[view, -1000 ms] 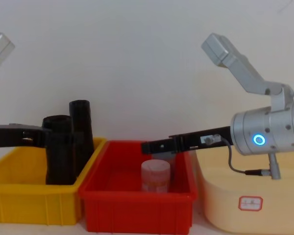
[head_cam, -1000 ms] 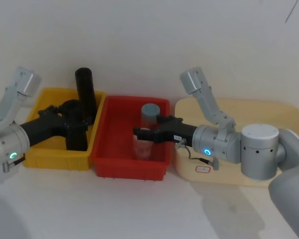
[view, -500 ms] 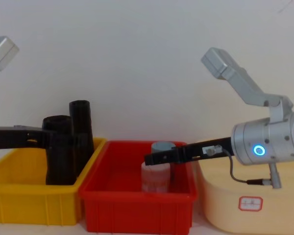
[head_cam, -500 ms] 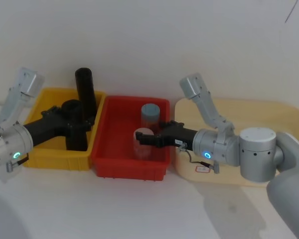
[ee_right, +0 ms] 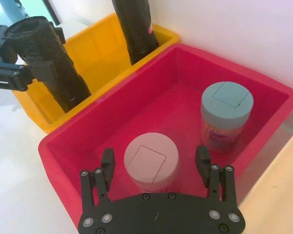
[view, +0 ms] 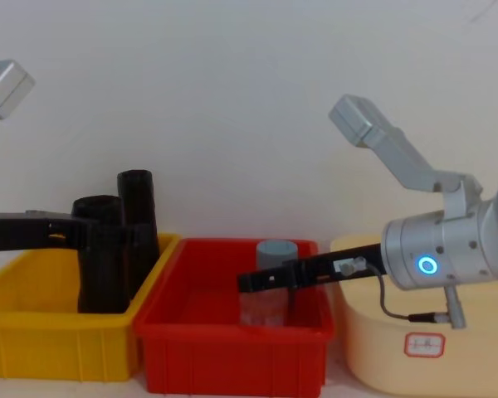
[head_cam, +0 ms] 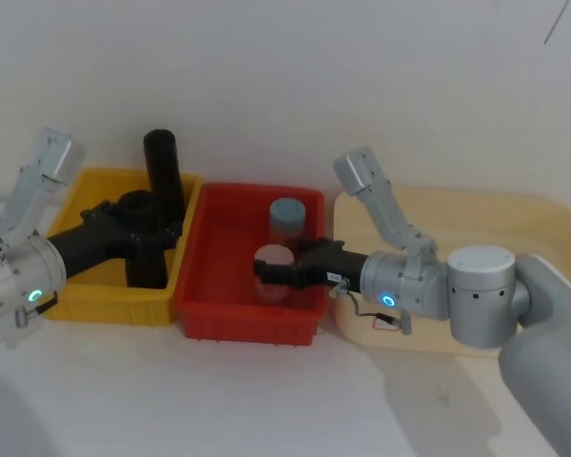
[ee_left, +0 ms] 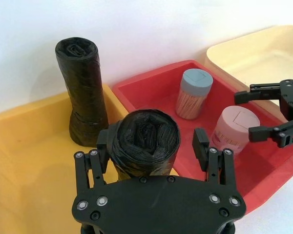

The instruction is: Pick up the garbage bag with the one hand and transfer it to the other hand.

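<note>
The garbage bag [head_cam: 145,249] is a thick black roll standing upright in the yellow bin [head_cam: 76,297]. My left gripper [head_cam: 148,231], on the green-ringed arm, is open and straddles the roll's upper part. In the left wrist view one finger [ee_left: 103,142] lies against the roll [ee_left: 144,141] while the other finger stands a little apart from it. My right gripper [head_cam: 263,269], on the blue-ringed arm, is open low over the red bin [head_cam: 219,319]. Its fingers stand on either side of a pink-lidded jar [ee_right: 151,163] without touching it.
A slimmer black tube [head_cam: 162,176] stands at the yellow bin's back corner, just behind the roll. A grey-lidded jar [head_cam: 287,217] stands farther back in the red bin. A cream tray [head_cam: 514,214] lies to the right, under the right arm.
My right gripper has dropped lower, now around the pink-lidded jar. The left gripper and the roll have barely moved.
</note>
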Robot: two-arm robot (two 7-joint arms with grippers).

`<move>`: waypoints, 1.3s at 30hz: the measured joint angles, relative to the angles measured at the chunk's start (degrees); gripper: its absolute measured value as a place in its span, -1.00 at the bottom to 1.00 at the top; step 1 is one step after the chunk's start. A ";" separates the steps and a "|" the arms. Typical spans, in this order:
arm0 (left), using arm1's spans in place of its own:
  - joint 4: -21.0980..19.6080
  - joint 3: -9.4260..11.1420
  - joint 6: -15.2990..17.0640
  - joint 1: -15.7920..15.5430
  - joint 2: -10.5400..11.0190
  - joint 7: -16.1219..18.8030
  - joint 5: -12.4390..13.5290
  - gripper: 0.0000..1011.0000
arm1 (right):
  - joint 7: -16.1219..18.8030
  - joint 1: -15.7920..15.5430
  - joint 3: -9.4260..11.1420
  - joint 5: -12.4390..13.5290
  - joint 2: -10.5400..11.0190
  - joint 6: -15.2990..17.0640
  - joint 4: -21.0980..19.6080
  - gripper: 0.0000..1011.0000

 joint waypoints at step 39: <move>0.18 -0.50 -0.54 0.39 -0.34 0.54 -0.16 0.42 | 1.50 1.96 -0.75 -2.39 -1.93 -2.87 5.92 0.35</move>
